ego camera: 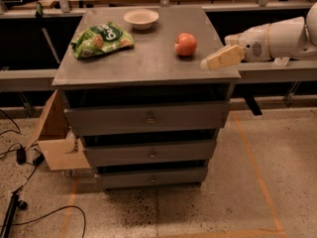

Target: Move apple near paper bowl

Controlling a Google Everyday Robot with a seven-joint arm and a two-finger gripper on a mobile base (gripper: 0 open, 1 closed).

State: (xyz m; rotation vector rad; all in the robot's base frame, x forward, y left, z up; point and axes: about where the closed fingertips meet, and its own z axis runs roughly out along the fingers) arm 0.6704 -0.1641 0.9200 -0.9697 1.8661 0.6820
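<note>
end effector [218, 60] low at desk [148, 61] right edge, just beside apple [185, 44], likely lining up a side grasp; grip width can't tell. paper bowl [141, 18] well apart, rear.

The apple [185, 44] is sitting on the cabinet top [148, 63], right of centre. The paper bowl [141, 19] is resting at its ten o'clock, near the back edge; the snack bag [101, 39] is lying at nine o'clock. The gripper [213, 62] is hovering at four o'clock, at the right edge
</note>
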